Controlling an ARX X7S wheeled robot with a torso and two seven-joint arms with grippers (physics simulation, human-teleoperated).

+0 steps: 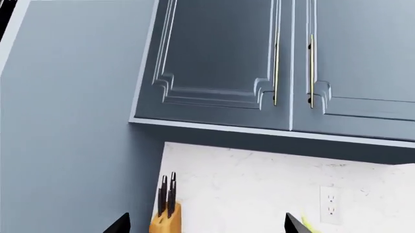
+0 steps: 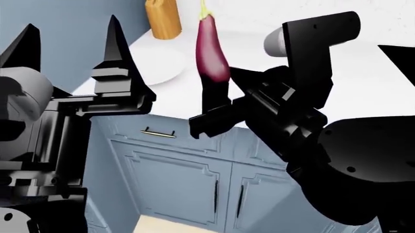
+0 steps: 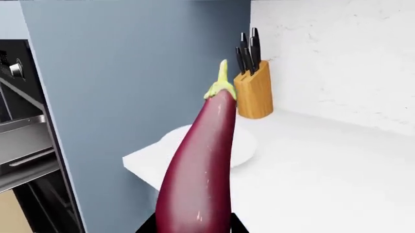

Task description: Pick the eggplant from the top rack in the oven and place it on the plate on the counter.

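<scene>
The right hand (image 2: 217, 104) is grasping the one eggplant (image 2: 213, 48) by its base, stem up, in the air near the counter (image 2: 363, 92) edge and short of the single plate (image 2: 159, 73). Carrying it further over the plate before lowering seems wise. The left hand (image 2: 71, 43) is idling, released. One knife block (image 2: 162, 19) is standing beyond.

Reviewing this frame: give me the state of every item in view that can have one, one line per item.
eggplant: gripped at its base, stem end up, off the plate
right end effector: shut on the eggplant
left end effector: open, empty, fingers pointing up
plate: on the counter, nothing on it
knife block: upright on the counter, knives in
oven: open, rack visible
upper cabinet doors: closed
lower cabinet doors: closed
</scene>
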